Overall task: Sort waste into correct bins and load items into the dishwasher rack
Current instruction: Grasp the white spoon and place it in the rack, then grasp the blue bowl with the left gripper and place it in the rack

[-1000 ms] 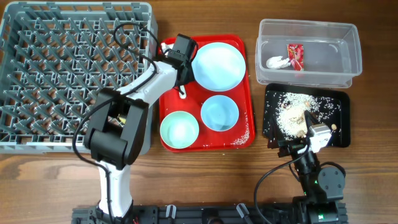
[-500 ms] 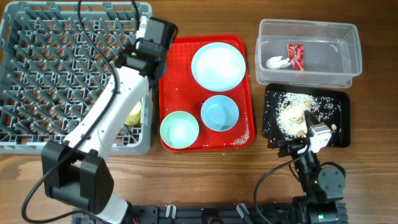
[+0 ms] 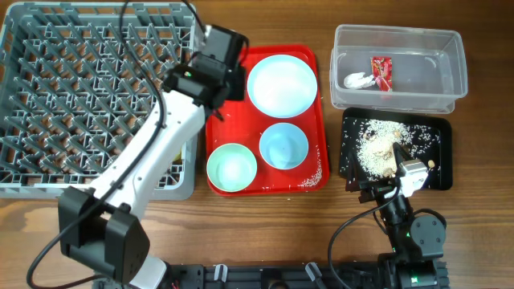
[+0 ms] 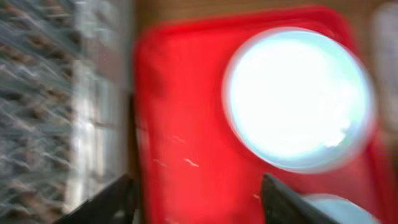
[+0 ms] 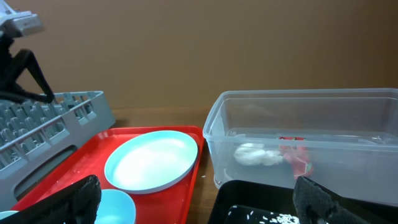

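Observation:
The grey dishwasher rack (image 3: 88, 88) fills the left. My left gripper (image 3: 225, 80) hangs over the left side of the red serving tray (image 3: 309, 178). It is open, with only blurred red tray between its fingers (image 4: 106, 205). On the tray lie the pale blue plate (image 3: 281, 84) and two bowls (image 3: 283, 145) (image 3: 232, 167). The clear tub (image 3: 446, 68) holds the red wrapper (image 3: 380, 71) and white napkin (image 3: 358, 79). Rice scraps (image 3: 377, 148) lie in the black tray (image 3: 438, 172). My right gripper (image 3: 399, 172) stands wide open and empty at that tray's near edge.
Loose rice grains dot the red tray's lower right corner. My left arm's white link crosses the rack's right edge (image 3: 189, 140). In the right wrist view the plate (image 5: 152, 160) is ahead left, the tub (image 5: 348, 121) ahead right, and the rack (image 5: 50, 118) far left.
My left gripper swung from the tray to the rack's right edge, then back over the tray's left side, and its jaws went from shut to open. The right arm has not moved.

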`<move>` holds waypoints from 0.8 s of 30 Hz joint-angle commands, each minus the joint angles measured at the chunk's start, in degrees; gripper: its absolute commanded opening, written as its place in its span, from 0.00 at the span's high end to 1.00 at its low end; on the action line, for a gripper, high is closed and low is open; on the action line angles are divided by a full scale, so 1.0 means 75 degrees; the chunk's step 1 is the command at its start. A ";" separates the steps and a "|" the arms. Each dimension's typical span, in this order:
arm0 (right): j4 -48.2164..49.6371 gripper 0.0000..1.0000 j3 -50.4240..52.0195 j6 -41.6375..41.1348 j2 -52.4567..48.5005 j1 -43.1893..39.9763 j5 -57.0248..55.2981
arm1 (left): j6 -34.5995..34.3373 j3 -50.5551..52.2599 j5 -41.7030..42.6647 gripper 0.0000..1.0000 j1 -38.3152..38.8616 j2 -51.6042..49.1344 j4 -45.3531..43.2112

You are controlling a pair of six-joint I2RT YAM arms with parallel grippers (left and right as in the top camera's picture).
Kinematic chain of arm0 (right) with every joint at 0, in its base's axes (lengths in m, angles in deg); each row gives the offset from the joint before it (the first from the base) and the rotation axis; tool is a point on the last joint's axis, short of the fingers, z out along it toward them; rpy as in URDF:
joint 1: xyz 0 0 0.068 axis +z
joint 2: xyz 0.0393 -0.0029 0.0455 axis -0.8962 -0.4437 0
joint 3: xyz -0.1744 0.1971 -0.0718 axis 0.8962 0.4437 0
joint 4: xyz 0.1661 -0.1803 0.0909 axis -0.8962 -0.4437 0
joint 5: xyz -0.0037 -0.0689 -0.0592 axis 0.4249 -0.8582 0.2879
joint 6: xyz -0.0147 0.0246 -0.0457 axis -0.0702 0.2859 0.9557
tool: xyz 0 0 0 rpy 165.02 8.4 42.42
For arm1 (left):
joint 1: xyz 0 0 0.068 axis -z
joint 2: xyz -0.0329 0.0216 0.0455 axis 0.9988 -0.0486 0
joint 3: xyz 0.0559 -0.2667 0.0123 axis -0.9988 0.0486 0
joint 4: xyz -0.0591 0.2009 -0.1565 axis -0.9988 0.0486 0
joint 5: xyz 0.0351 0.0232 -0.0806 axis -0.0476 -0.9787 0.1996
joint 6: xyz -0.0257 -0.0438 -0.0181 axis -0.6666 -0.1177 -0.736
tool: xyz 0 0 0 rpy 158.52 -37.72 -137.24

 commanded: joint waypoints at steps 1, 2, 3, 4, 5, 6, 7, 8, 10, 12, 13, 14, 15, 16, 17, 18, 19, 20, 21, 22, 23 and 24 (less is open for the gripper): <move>0.0032 0.00 0.0009 0.0137 0.0047 -0.0029 0.0099 | -0.1728 -0.0064 0.1434 0.42 0.0420 0.0079 0.0571; 0.0035 0.00 0.0009 0.0137 0.0047 -0.0029 0.0099 | -0.1754 -0.0061 0.1472 0.46 0.0621 0.0076 0.0807; 0.0032 0.00 0.0009 0.0134 0.0047 -0.0029 0.0099 | -0.1754 -0.0058 0.1466 0.48 0.0801 0.0070 0.0985; 0.0032 0.00 0.0009 0.0134 0.0047 -0.0029 0.0099 | -0.1754 -0.0003 0.1480 0.50 0.0962 0.0067 0.1040; 0.0032 0.00 0.0009 0.0137 0.0047 -0.0029 0.0099 | -0.1749 0.0143 0.1416 0.57 0.1209 0.0050 0.1020; 0.0032 0.00 0.0009 0.0134 0.0047 -0.0029 0.0099 | -0.1751 0.0306 0.1139 0.59 0.1393 -0.0012 0.0985; 0.0032 0.00 0.0009 0.0134 0.0047 -0.0029 0.0099 | -0.1751 0.0501 0.0688 0.60 0.1550 -0.0140 0.0863; 0.0032 0.00 0.0009 0.0137 0.0047 -0.0029 0.0099 | -0.1749 0.0659 0.0338 0.60 0.1641 -0.0303 0.0659; 0.0032 0.00 0.0009 0.0134 0.0047 -0.0029 0.0099 | -0.1719 0.0886 0.0283 0.60 0.1664 -0.0816 0.0227; 0.0032 0.00 0.0009 0.0134 0.0047 -0.0029 0.0102 | -0.1722 0.0886 0.0402 0.62 0.1664 -0.1241 0.0227; 0.0032 0.00 0.0009 0.0134 0.0047 -0.0029 0.0099 | -0.1722 0.0886 0.0428 0.64 0.1664 -0.1413 0.0204; 0.0035 0.00 0.0009 0.0137 0.0047 -0.0029 0.0099 | -0.1719 0.0889 0.0428 0.66 0.1658 -0.1585 0.0187; 0.0032 0.00 0.0009 0.0134 0.0047 -0.0029 0.0099 | -0.1722 0.0889 0.0460 0.67 0.1655 -0.1766 0.0178; 0.0032 0.00 0.0009 0.0137 0.0047 -0.0029 0.0099 | -0.1719 0.0889 0.0542 0.71 0.1655 -0.1947 0.0175; 0.0032 0.00 0.0009 0.0137 0.0047 -0.0029 0.0099 | -0.1719 0.0889 0.0662 0.73 0.1655 -0.2072 0.0146; 0.0032 0.00 0.0009 0.0137 0.0047 -0.0029 0.0102 | -0.1722 0.0889 0.0755 0.83 0.1649 -0.2148 0.0125; 0.0035 0.00 0.0009 0.0134 0.0047 -0.0029 0.0099 | -0.1722 0.0886 0.0819 0.93 0.1629 -0.2148 0.0093; 0.0032 0.00 0.0009 0.0134 0.0047 -0.0029 0.0099 | -0.1722 0.0863 0.0822 0.94 0.1626 -0.2101 0.0067; 0.0032 0.00 0.0009 0.0134 0.0047 -0.0029 0.0099 | -0.1719 0.0801 0.0822 0.93 0.1626 -0.2046 0.0070; 0.0035 0.00 0.0009 0.0137 0.0047 -0.0029 0.0099 | -0.1722 0.0697 0.0822 0.82 0.1626 -0.1920 0.0125; 0.0032 0.00 0.0009 0.0134 0.0047 -0.0029 0.0099 | -0.1722 0.0667 0.0822 0.71 0.1626 -0.1836 0.0131; 0.0032 0.00 0.0009 0.0137 0.0047 -0.0029 0.0099 | -0.1719 0.0664 0.0819 0.70 0.1626 -0.1731 0.0122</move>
